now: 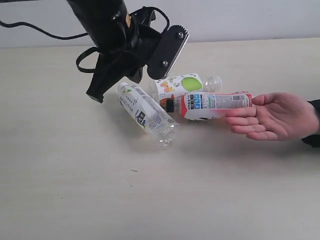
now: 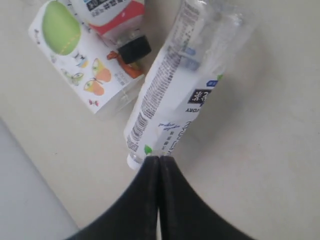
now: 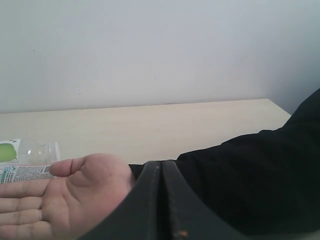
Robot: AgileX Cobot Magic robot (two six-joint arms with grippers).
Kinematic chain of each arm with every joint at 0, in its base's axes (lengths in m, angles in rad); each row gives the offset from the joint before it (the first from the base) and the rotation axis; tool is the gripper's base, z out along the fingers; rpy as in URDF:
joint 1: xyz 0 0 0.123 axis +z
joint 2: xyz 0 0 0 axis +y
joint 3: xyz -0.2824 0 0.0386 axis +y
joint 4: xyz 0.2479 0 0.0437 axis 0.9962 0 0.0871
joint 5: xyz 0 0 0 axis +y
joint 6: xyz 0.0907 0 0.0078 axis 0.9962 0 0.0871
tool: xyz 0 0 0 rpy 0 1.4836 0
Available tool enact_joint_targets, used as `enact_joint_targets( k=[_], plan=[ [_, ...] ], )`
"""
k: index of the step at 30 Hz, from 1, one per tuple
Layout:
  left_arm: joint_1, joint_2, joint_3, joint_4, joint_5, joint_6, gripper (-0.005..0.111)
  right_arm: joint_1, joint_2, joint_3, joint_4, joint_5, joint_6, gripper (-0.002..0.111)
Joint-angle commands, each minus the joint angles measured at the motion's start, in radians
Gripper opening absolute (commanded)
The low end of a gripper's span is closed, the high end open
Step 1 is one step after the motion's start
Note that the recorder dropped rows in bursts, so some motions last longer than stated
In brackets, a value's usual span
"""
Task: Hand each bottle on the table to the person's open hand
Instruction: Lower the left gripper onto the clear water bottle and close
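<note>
Your left claw (image 2: 159, 161) clenched empty beside slim bottle (image 1: 146, 111) neck, upper centre; nudge could roll it into pink bottle (image 1: 216, 102); right claw (image 3: 161, 164) clenched too.

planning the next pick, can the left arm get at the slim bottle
Probably yes: the left arm sits by the cap end of the slim bottle, nothing between, but its jaws are shut and must open first.

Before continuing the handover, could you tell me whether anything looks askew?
The slim white-labelled clear bottle, fruit-print bottle and pink-red black-capped bottle all lie sideways, bunched together on the cream table; no spill visible.
</note>
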Motion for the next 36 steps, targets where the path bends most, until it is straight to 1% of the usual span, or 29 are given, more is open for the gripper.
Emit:
enact_joint_targets(
  k=[1,4,5,7,8,10,12,14,18,19,23,24,25,26,27,28,29,30,31,33,36],
  plan=[
    [0.018,0.099,-0.128,-0.046,0.127,0.113,0.0,-0.008,-0.005,0.004,-0.006,-0.011,-0.009,0.0],
    [0.018,0.146,-0.153,-0.075,0.112,0.216,0.0,-0.008,-0.005,0.004,-0.006,-0.011,-0.009,0.0],
    [0.018,0.156,-0.16,-0.082,0.112,0.226,0.0,-0.008,-0.005,0.004,-0.006,-0.011,-0.009,0.0],
    [0.046,0.177,-0.182,-0.123,0.101,0.225,0.0,-0.008,-0.005,0.004,-0.006,-0.011,-0.009,0.0],
    [0.075,0.189,-0.207,-0.21,0.12,0.227,0.0,-0.008,-0.005,0.004,-0.006,-0.011,-0.009,0.0],
    [0.138,0.202,-0.252,-0.397,0.197,0.316,0.0,-0.008,-0.005,0.004,-0.006,-0.011,-0.009,0.0],
    [0.179,0.202,-0.267,-0.489,0.214,0.371,0.0,-0.008,-0.005,0.004,-0.006,-0.011,-0.009,0.0],
    [0.203,0.202,-0.269,-0.497,0.216,0.406,0.0,-0.008,-0.005,0.004,-0.006,-0.011,-0.009,0.0],
    [0.207,0.216,-0.269,-0.389,0.199,0.455,0.0,-0.008,-0.005,0.004,-0.006,-0.011,-0.009,0.0],
    [0.207,0.222,-0.269,-0.384,0.191,0.463,0.0,-0.008,-0.005,0.004,-0.006,-0.011,-0.009,0.0],
    [0.203,0.246,-0.269,-0.428,0.149,0.514,0.002,-0.008,-0.005,0.004,-0.006,-0.011,-0.009,0.0],
    [0.203,0.252,-0.269,-0.434,0.147,0.518,0.005,-0.008,-0.005,0.004,-0.006,-0.011,-0.009,0.0],
    [0.203,0.265,-0.269,-0.437,0.143,0.53,0.017,-0.008,-0.005,0.004,-0.006,-0.011,-0.009,0.0],
    [0.203,0.271,-0.269,-0.431,0.143,0.539,0.026,-0.008,-0.005,0.004,-0.006,-0.011,-0.009,0.0],
    [0.203,0.283,-0.269,-0.413,0.14,0.556,0.047,-0.008,-0.005,0.004,-0.006,-0.011,-0.009,0.0],
    [0.203,0.291,-0.269,-0.411,0.138,0.578,0.06,-0.008,-0.005,0.004,-0.006,-0.011,-0.009,0.0],
    [0.203,0.301,-0.269,-0.411,0.124,0.616,0.082,-0.008,-0.005,0.004,-0.006,-0.011,-0.009,0.0],
    [0.203,0.303,-0.269,-0.418,0.119,0.616,0.088,-0.008,-0.005,0.004,-0.006,-0.011,-0.009,0.0],
    [0.199,0.312,-0.269,-0.415,0.112,0.62,0.09,-0.008,-0.005,0.004,-0.003,-0.011,-0.009,0.0],
    [0.187,0.324,-0.269,-0.397,0.112,0.62,0.088,-0.008,-0.005,0.004,-0.003,-0.011,-0.009,0.0],
    [0.168,0.34,-0.269,-0.396,0.103,0.612,0.072,-0.008,-0.005,0.004,-0.003,-0.011,-0.009,0.0]
  ],
)
